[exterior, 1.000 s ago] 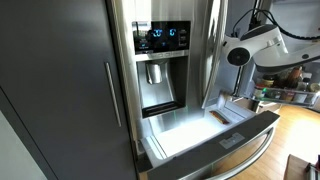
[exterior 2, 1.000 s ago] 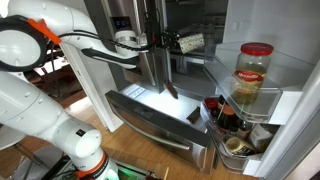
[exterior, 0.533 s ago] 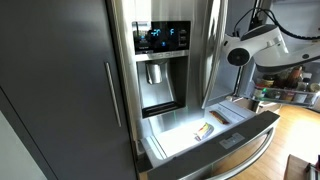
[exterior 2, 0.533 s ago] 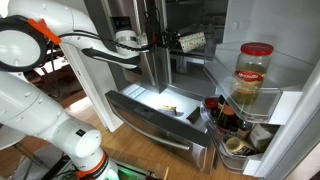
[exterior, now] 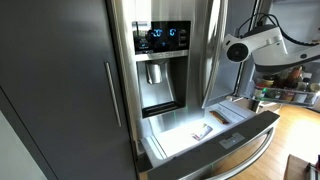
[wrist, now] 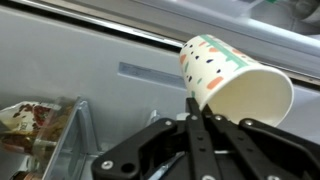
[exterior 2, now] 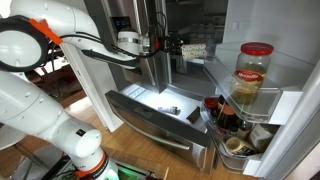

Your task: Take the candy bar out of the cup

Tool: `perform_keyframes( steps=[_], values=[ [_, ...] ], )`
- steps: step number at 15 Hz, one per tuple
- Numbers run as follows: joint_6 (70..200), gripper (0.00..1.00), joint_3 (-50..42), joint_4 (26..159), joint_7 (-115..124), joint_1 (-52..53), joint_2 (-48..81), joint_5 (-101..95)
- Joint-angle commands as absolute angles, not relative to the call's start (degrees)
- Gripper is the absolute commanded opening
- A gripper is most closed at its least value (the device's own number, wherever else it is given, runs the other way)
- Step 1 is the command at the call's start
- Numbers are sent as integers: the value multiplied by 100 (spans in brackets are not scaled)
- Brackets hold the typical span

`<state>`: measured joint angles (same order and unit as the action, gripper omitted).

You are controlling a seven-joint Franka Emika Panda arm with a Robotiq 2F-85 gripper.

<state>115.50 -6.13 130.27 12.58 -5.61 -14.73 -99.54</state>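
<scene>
And there it is: the black Robotiq gripper [wrist: 195,108] is seen clamped on the white paper cup [wrist: 238,82] with coloured flecks, its fingers pinched together on the cup's wall close to the rim. In the wrist view the cup is tipped onto its side at about 1 o'clock, with the open mouth turned toward 4 o'clock and the pale inside shown. In an exterior view the cup [exterior 2: 193,47] is held out sideways at the end of the white Franka arm [exterior 2: 60,30], high above the pulled-out stainless-steel fridge drawer [exterior 2: 150,124]. The small, pale whitish-tan oblong candy bar [exterior 2: 168,109] is found lying flat on the drawer's lit floor, well apart from the cup and at roughly 6 o'clock from it. In an exterior view the candy bar [exterior: 201,130] is seen toward the 3 o'clock side of the drawer floor, below the recessed water dispenser [exterior: 158,85]. A clear jar with a red lid [exterior 2: 254,72] is stood on the open door's shelf at 3 o'clock.
</scene>
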Motion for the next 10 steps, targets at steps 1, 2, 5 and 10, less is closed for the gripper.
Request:
perform_keyframes(
  steps=[1, 2, 5, 10],
  values=[
    [11932, 1, -842, 12829, 1348, -480, -1290, -8982],
    [11992, 1, -863, 12777, 1355, -492, -1251, -8684],
    [12317, 1, -979, 12625, 1312, -555, -1114, -7831],
    [13096, 1, -1263, 12297, 1268, -753, -671, -6412]
  ],
)
